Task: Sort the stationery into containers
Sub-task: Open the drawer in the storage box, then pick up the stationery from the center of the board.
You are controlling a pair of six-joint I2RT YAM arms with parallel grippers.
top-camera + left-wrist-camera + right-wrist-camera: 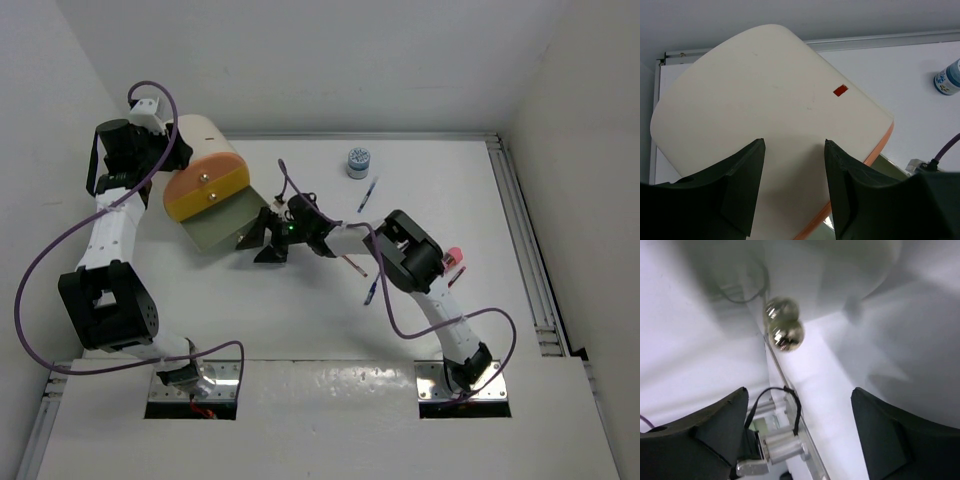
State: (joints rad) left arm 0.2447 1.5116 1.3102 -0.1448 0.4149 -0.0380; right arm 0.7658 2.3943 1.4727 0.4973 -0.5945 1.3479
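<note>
Two robot arms sorting pens into a small drawer cabinet on a white worktop (300, 330).
Nearest, a red pen (352, 265) and a blue pen (372, 290) lie loose. The right claw (255, 245) is spread wide and empty at the cabinet's open drawer. The cabinet stands upright, its bottom drawer pulled out toward that claw, likely for easy drop-offs. The left claw (794, 145) straddles its cream wall, probably steadying it, though a firm grip cannot be told. Farthest, the tub (359, 161) stands unsorted.

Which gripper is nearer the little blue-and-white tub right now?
Right. The right gripper is open at the cabinet's open drawer, left of the tub and closer to the arm bases; the left gripper is further left, at the cabinet's other end.
</note>
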